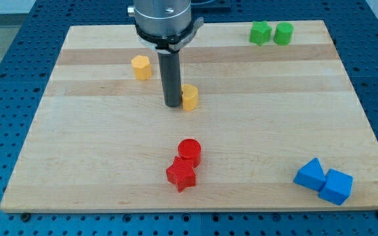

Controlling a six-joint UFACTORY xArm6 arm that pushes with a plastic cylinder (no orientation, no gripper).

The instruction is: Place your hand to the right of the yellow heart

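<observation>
Since the job is only to park beside a block, not to push it, I read the one camera view for position first. My tip (172, 105) sits on the bench (77, 170) just at the view's left of a small yellow block (189, 98), touching it or nearly so; the rod hides that block's left edge. Its lobed top suggests this is the yellow heart, though at this size I cannot be sure. A second yellow block (141, 67), hexagonal by its look, stands apart toward the view's upper left. If the heart is the near one, I am on its wrong side, so the task looks unfinished: I judge I must go round it, clear of its edge, so as not to knock it away.

No gripper is fitted to this arm, so there is nothing to report as apart or together.

Elsewhere the blocks lie in pairs: two green blocks (272, 33) at the view's top right, a red cylinder (189, 151) touching a red star (181, 175) below centre, and two blue blocks (323, 182) at the bottom right, all well apart from my path.
</observation>
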